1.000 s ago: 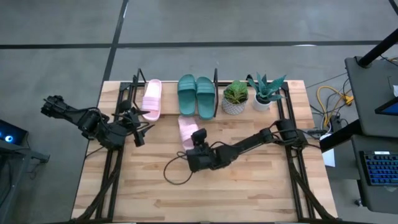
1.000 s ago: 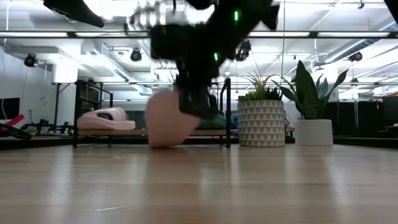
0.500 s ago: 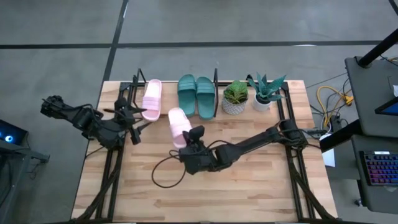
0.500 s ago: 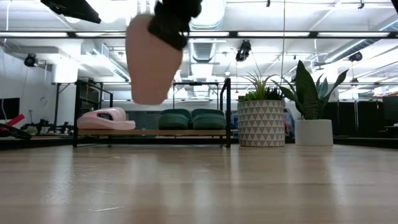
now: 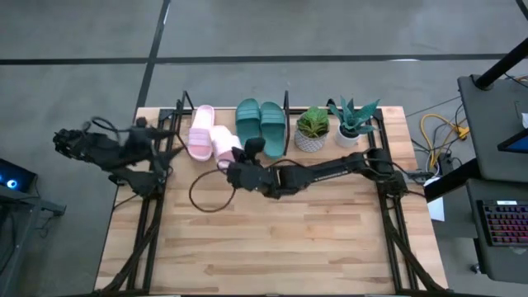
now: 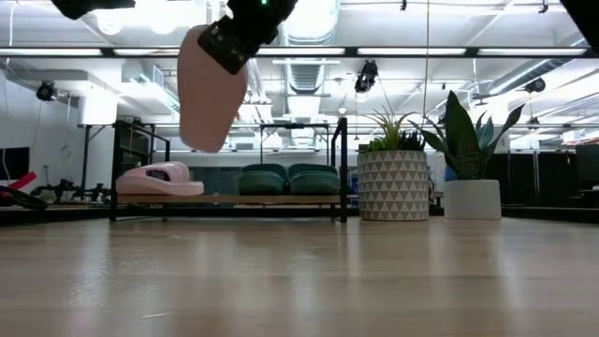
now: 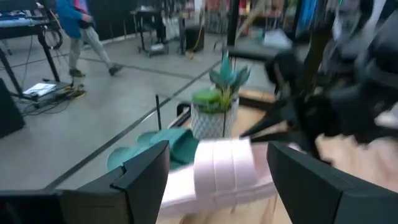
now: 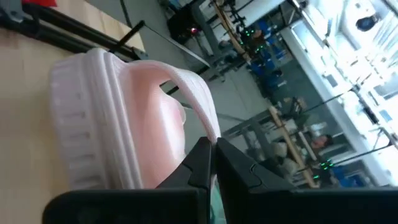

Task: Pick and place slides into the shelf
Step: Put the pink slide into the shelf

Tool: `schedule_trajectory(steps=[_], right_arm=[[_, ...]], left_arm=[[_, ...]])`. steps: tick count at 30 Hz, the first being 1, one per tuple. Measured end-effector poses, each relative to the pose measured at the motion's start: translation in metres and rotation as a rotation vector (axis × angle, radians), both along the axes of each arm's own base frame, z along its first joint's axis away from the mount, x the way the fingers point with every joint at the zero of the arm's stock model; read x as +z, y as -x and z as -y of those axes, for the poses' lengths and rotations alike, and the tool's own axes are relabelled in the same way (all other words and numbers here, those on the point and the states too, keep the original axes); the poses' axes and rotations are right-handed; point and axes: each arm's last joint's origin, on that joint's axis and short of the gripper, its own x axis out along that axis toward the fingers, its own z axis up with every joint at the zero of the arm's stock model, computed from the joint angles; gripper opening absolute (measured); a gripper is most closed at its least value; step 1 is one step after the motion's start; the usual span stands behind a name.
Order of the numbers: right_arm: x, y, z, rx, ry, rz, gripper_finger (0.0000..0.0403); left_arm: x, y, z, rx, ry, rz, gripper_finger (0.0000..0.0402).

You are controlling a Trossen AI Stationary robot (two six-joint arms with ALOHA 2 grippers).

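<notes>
1. Three slides sit on the shelf (image 5: 285, 124): one pink slide (image 5: 200, 130) and two green slides (image 5: 261, 125).
2. One slide remains: the second pink slide (image 5: 222, 145), pinched by its strap in the right gripper (image 5: 238, 162), hangs above the free slot between them.
3. Left gripper (image 5: 162, 136) stands wide and empty beside the shelf's end.
4. Two potted plants (image 5: 312, 129) stand beside the shelf, clear of the slot.

2 potted plants (image 5: 312, 130) (image 5: 353, 122) | wood table (image 5: 272, 239) | keyboard (image 5: 505, 223)
</notes>
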Motion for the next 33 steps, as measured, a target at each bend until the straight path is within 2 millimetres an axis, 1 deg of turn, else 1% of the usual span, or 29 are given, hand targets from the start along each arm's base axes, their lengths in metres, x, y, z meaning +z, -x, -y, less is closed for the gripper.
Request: schedule_trajectory(steps=[3, 7, 10, 15, 20, 23, 33], right_arm=[[-0.004, -0.004, 0.014, -0.028, -0.014, 0.028, 0.0008], [-0.010, -0.012, 0.029, -0.042, -0.015, 0.073, 0.0008], [-0.018, -0.017, 0.033, -0.090, 0.051, 0.045, 0.0008], [-0.026, -0.023, 0.040, -0.103, 0.067, 0.052, 0.0008], [-0.048, -0.031, 0.047, -0.095, 0.066, 0.031, 0.0008], [-0.058, -0.035, 0.051, -0.125, 0.082, 0.008, 0.0008], [-0.068, -0.058, 0.073, -0.160, 0.109, -0.007, 0.0008]], left_arm=[[0.001, 0.008, -0.004, 0.005, 0.015, 0.037, 0.0254], [-0.001, 0.012, -0.006, -0.003, 0.015, 0.041, 0.0254], [0.000, 0.014, -0.007, 0.000, 0.019, 0.053, 0.0254], [-0.002, 0.013, -0.006, -0.003, 0.013, 0.041, 0.0254], [-0.004, 0.011, -0.005, -0.003, 0.009, 0.031, 0.0254], [-0.005, 0.011, -0.005, -0.003, 0.007, 0.027, 0.0254], [-0.006, 0.009, -0.004, -0.003, 0.005, 0.019, 0.0254]])
